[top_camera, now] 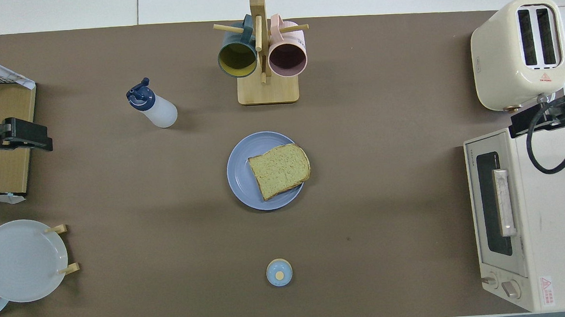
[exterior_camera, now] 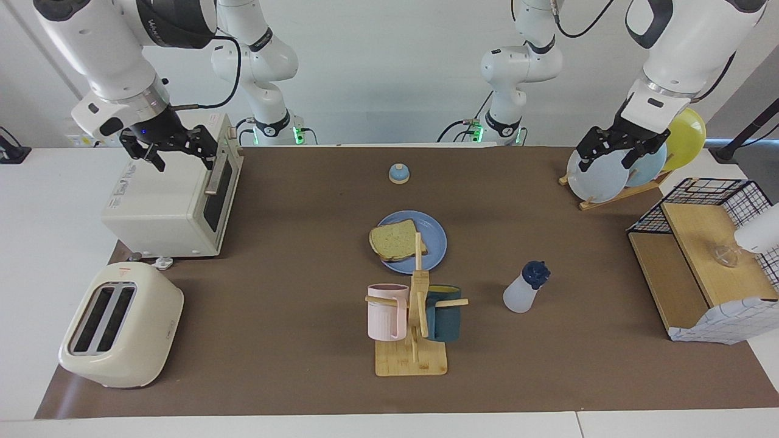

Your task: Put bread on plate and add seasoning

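In the facing view, at upper left, the right gripper (exterior_camera: 176, 149) hangs above the toaster oven (exterior_camera: 173, 204), fingers spread, nothing held. Mid-frame, the bread (exterior_camera: 395, 241) lies on the plate (exterior_camera: 433, 243), so that step looks done. Lower right of centre stands the seasoning (exterior_camera: 524, 288), untouched. Upper right, the left gripper (exterior_camera: 614, 151) hovers near the plate rack (exterior_camera: 599, 176), jaws apart and empty; likely next, it must move across to that bottle.

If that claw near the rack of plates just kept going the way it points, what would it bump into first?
Probably the bare tabletop near the rack: the left gripper, open, points straight down beside the plates. Depth is hard to judge.
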Controlling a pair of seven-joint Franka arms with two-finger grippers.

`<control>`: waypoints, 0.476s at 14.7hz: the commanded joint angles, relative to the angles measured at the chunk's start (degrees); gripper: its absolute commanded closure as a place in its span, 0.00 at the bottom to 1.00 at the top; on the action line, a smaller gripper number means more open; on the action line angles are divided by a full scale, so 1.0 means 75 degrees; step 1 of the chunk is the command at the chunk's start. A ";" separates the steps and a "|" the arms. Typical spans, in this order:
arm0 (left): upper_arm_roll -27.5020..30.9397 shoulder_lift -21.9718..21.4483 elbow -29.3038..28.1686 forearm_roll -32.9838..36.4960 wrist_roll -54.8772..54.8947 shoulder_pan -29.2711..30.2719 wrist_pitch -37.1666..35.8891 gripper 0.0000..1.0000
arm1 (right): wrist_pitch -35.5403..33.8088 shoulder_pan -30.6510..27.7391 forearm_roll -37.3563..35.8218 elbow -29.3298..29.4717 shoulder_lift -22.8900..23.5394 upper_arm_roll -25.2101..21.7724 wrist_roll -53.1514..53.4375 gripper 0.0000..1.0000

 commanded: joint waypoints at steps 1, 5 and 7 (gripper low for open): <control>-0.0058 0.0154 0.0325 -0.0036 0.0108 0.0075 -0.0334 0.00 | 0.0021 -0.0007 -0.0025 -0.0078 -0.0092 -0.0012 -0.0177 0.00; -0.0058 0.0107 0.0314 -0.0083 0.0119 0.0086 -0.0205 0.00 | 0.0021 -0.0007 -0.0025 -0.0090 -0.0092 -0.0012 -0.0177 0.00; -0.0058 0.0107 0.0314 -0.0083 0.0119 0.0087 -0.0205 0.00 | 0.0021 -0.0019 -0.0025 -0.0078 -0.0092 -0.0012 -0.0177 0.00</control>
